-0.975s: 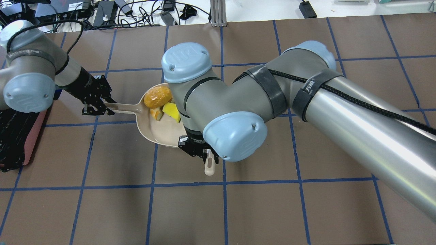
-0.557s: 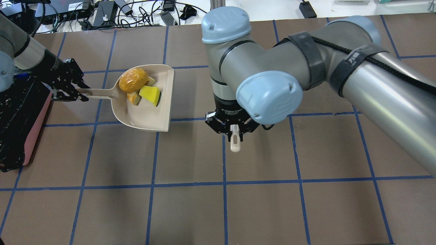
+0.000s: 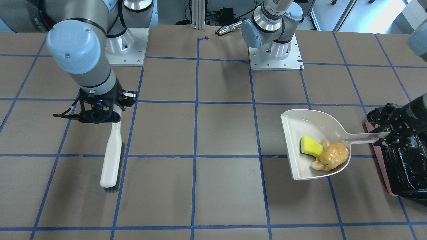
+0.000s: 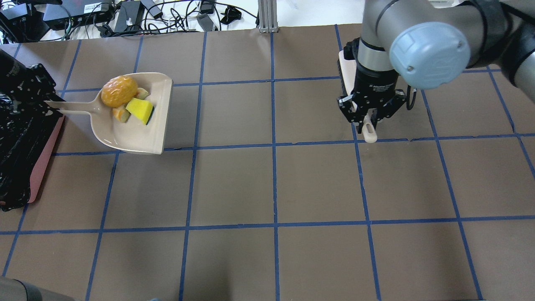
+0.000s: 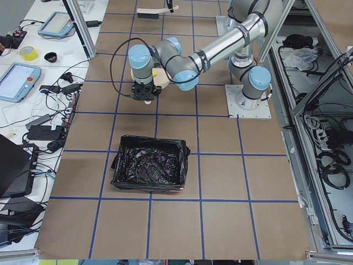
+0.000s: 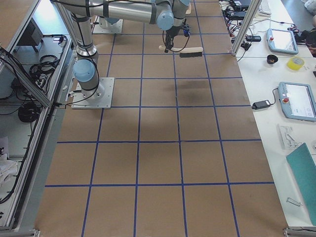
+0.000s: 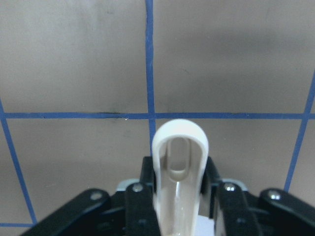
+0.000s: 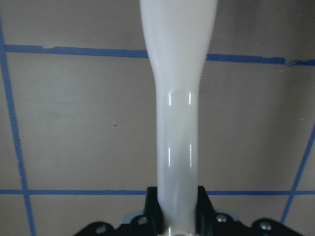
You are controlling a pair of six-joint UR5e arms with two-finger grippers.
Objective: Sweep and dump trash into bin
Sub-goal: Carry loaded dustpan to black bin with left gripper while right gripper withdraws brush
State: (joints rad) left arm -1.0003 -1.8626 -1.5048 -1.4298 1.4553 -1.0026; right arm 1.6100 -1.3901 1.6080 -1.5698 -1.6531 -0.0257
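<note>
Together roll (image 4: 119, 90), croissant (image 4: 121, 114) and wedge (image 4: 140, 110) lie in the dustpan (image 4: 133, 140)

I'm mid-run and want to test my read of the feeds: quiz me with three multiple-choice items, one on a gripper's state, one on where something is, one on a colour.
1. The right gripper is: A. shut on the handle of the brush; B. open and empty; C. out of every view.
2. The trash lies: A. under the brush; B. in the dustpan; C. in the right gripper.
3. The wedge among the trash is: A. blue; B. red; C. yellow.
Answers: 1 A, the right wrist view shows the handle clamped. 2 B, all three pieces sit in the pan. 3 C, it is bright yellow.
</note>
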